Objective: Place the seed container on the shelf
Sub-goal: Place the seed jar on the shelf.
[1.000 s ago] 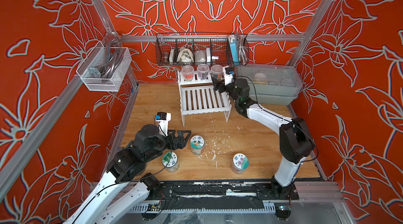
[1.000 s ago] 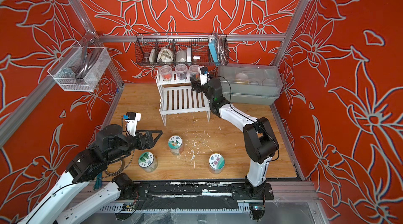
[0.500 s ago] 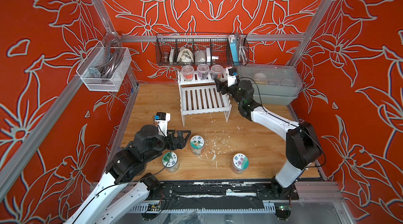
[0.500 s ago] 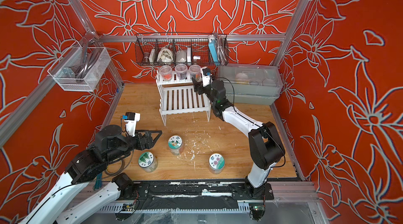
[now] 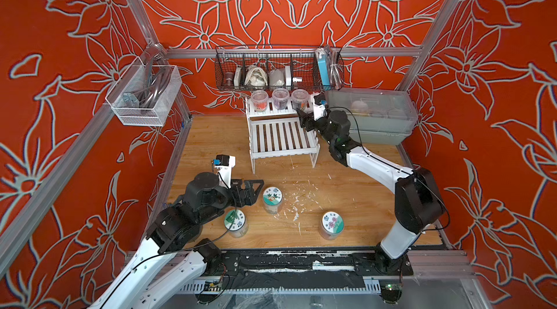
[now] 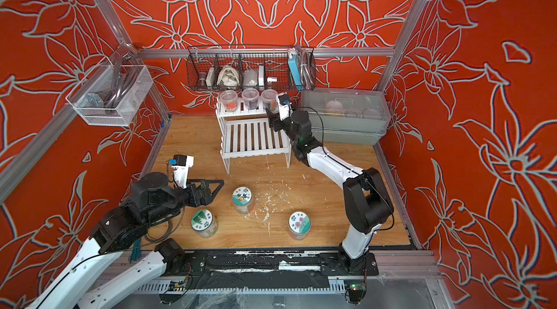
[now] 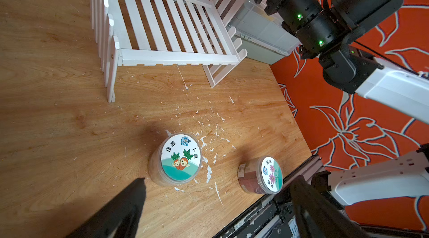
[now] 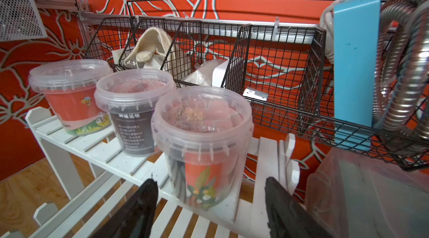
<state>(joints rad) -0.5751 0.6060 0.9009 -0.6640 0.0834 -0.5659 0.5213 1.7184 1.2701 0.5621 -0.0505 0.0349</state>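
Orange walls with grey flower outlines enclose a wooden tabletop point(image 5: 346, 196) sprinkled with white flakes point(image 5: 297, 202). At its far middle stands the white shelf point(image 5: 280, 137), a stepped rack with slatted tiers. Its upper tier carries three clear lidded seed tubs, upright in a row: the left tub point(image 8: 69, 95), the middle tub point(image 8: 134, 109) and the right tub point(image 8: 202, 141). The right gripper point(image 5: 302, 116) hovers at the right end of the shelf, pointing at the right tub. Its jaws are spread, and the wrist view shows both fingertips point(image 8: 144, 202) short of the tub, one toward each side, touching nothing. Three more seed containers stand upright on the wood nearer the front. A carrot-lidded container point(image 5: 272, 199) is in the middle, a leaf-lidded container point(image 5: 235, 222) is near and left of it, and a flower-lidded container point(image 5: 332, 223) is well apart to the right. The left gripper point(image 5: 256, 190) is high over the wood just left of the carrot-lidded container, jaws spread wide with nothing between them. Above the shelf a black wire basket point(image 5: 277, 66) hangs on the far wall. A grey lidded box point(image 5: 370, 111) sits right of the shelf, and a mesh basket point(image 5: 144, 96) hangs on the left wall.
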